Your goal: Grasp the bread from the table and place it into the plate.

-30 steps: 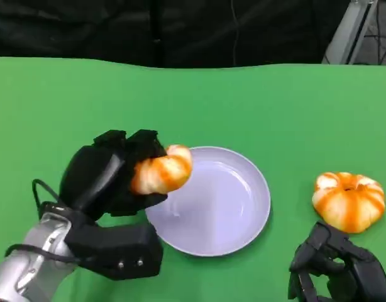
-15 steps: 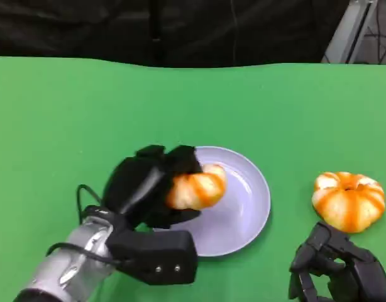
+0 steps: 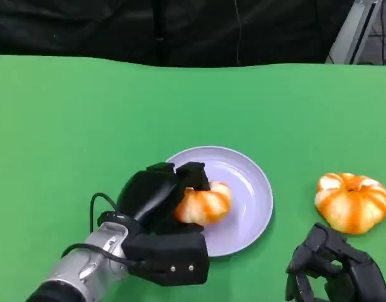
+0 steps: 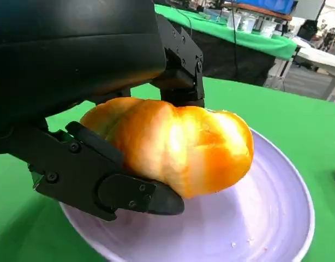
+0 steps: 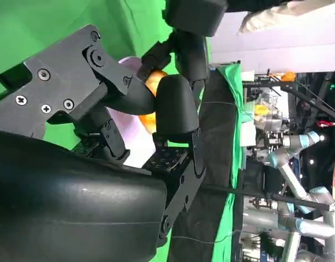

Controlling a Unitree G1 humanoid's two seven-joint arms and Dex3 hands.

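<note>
Over the plate (image 3: 253, 189), the left hand (image 3: 158, 201) grips the bread (image 3: 204, 202) — carried to its target but not yet released. Letting go is what remains. Whether the right hand (image 3: 334, 274) is closed — cannot tell.

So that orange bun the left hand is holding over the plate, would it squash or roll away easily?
Probably soft: the bun bulges slightly between the left hand's fingers. It looks light. Its rounded, lumpy shape might rock but seems unlikely to roll far.
</note>
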